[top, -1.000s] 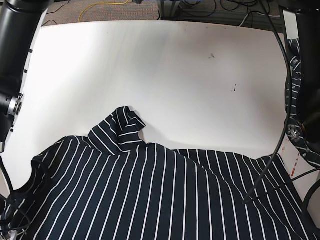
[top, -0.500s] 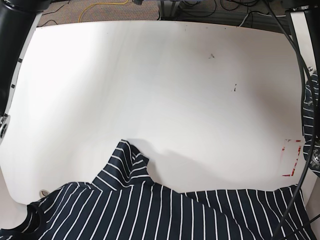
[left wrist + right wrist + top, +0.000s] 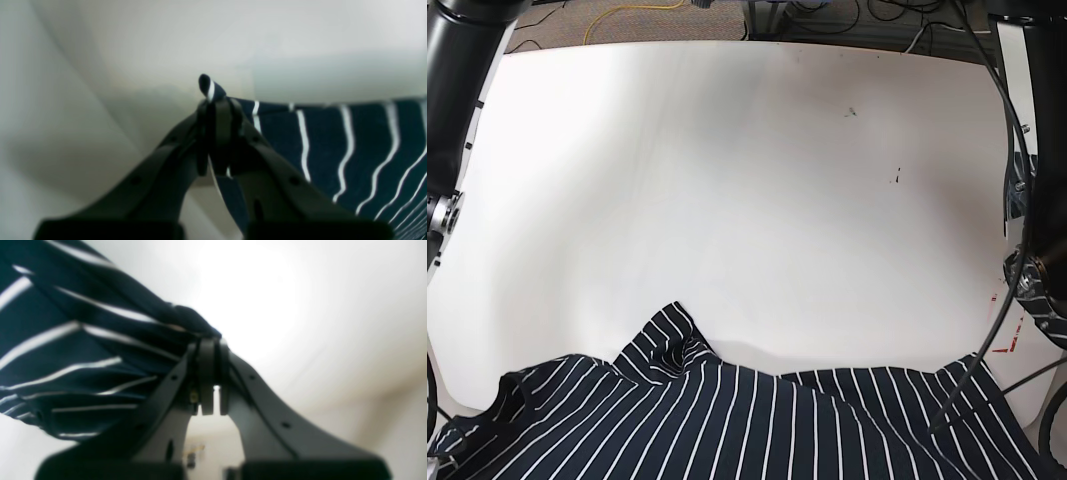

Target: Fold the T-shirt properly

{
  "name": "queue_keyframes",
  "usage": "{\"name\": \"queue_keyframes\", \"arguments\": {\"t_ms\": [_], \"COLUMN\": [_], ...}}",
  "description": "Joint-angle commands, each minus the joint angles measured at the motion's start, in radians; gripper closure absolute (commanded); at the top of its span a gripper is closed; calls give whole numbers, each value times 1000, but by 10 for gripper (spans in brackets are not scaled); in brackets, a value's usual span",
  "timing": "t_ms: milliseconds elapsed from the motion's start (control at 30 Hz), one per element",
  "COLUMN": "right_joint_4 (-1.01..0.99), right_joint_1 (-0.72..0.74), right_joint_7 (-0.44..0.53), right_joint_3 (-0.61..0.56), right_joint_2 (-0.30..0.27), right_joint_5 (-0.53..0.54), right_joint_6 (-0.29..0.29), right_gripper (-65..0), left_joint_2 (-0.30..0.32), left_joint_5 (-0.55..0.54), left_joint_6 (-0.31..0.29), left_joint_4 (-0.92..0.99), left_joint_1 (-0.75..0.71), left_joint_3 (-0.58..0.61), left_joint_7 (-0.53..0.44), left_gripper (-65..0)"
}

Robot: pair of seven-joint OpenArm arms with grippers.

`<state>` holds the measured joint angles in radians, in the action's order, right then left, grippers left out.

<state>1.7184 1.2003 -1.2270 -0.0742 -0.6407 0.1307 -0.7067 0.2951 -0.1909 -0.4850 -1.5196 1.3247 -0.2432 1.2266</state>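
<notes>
The T-shirt (image 3: 747, 420), black with thin white stripes, hangs from both my grippers over the near part of the white table (image 3: 747, 180), with a short sleeve (image 3: 667, 340) sticking up toward the middle. In the left wrist view my left gripper (image 3: 215, 100) is shut on a fold of the T-shirt (image 3: 333, 146), a bit of cloth poking out past the tips. In the right wrist view my right gripper (image 3: 210, 346) is shut on a bunched edge of the T-shirt (image 3: 83, 350). Neither gripper's tips show in the base view.
The left arm's links and cables (image 3: 1027, 270) stand at the right edge of the base view, the right arm (image 3: 457, 100) at the left edge. Red tape marks (image 3: 1007, 320) sit on the table's right side. Cables lie on the floor behind the table.
The shirt moved toward the near edge and then back a little; its sleeve now sits slightly farther left and flatter. Both arms shifted at the view's edges.
</notes>
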Motion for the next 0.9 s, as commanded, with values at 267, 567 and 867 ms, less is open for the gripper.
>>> {"name": "queue_keyframes", "arguments": {"t_ms": [267, 567, 867], "right_joint_4": [289, 319, 320], "right_joint_1": [-326, -630, -874], "right_joint_7": [-110, -113, -113], "right_joint_3": [196, 400, 529], "right_joint_2": [20, 69, 146], "right_joint_5": [-26, -18, -18], "right_joint_6": [9, 9, 9], "right_gripper": [-8, -8, -6], "left_joint_2": [2, 3, 5], "left_joint_5": [-3, -5, -3], "left_joint_6": [1, -39, -126], "left_joint_4": [-255, -413, -460], "left_joint_1": [-258, -517, -825], "left_joint_3": [-8, -57, -167], "left_joint_7": [48, 114, 114], "left_gripper": [0, 0, 0]}}
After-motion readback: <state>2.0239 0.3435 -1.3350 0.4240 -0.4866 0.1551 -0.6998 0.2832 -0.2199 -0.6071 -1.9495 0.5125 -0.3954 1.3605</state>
